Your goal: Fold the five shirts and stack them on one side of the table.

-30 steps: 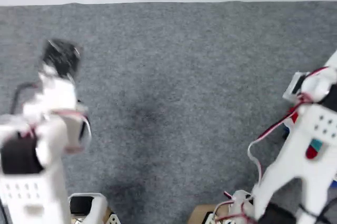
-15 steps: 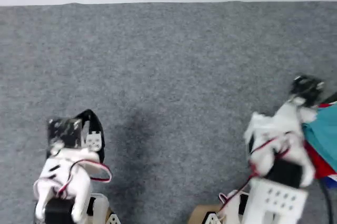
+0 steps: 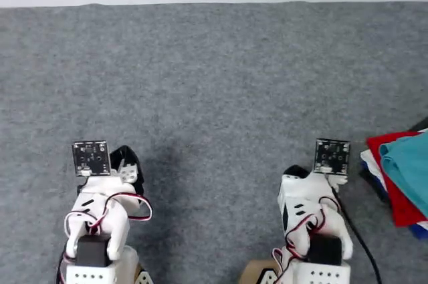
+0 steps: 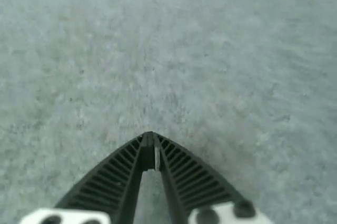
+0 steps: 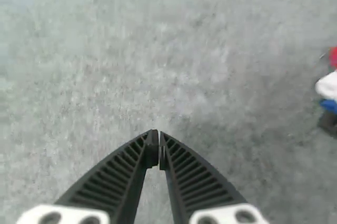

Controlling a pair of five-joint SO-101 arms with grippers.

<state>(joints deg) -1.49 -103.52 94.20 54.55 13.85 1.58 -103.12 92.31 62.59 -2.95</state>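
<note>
Resting low at the near edge of the grey surface (image 3: 221, 77), both arms sit folded, the left gripper (image 4: 150, 138) and the right gripper (image 5: 156, 135) each closed tip to tip on nothing. The stack of shirts (image 3: 400, 187) lies at the right edge, with the teal shirt (image 3: 411, 164) on top and the red shirt (image 3: 394, 200) under it. The folding looks finished. The sound course is to hold the right arm off the pile, so no corner gets snagged or dragged.
</note>
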